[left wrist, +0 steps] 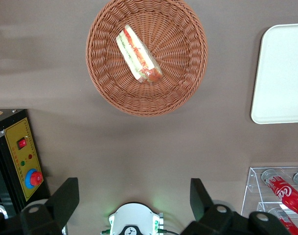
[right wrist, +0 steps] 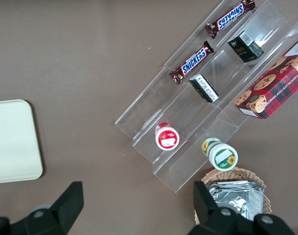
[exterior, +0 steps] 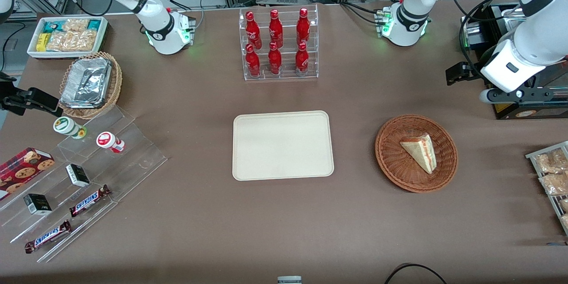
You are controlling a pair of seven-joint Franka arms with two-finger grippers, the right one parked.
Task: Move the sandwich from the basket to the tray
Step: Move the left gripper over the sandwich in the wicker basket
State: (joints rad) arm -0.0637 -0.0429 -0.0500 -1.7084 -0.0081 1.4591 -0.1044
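The sandwich (exterior: 420, 151) (left wrist: 138, 54), a pale wedge with red and green filling along its edge, lies in the round reddish-brown wicker basket (exterior: 390, 159) (left wrist: 180, 83). The cream tray (exterior: 282, 144) (left wrist: 281, 73) lies flat and bare beside the basket, toward the parked arm's end of the table. My gripper (exterior: 460, 73) (left wrist: 133, 196) hangs high over the table, farther from the front camera than the basket and apart from it. Its fingers (left wrist: 66, 197) are spread wide, so it is open with nothing between them.
A clear rack of red bottles (exterior: 279, 44) (left wrist: 281, 188) stands farther from the front camera than the tray. A black control box (exterior: 526, 102) (left wrist: 19, 152) sits near the working arm's base (exterior: 404, 29) (left wrist: 134, 220). Snack packets on a wire rack (exterior: 550, 177) lie at the table's edge.
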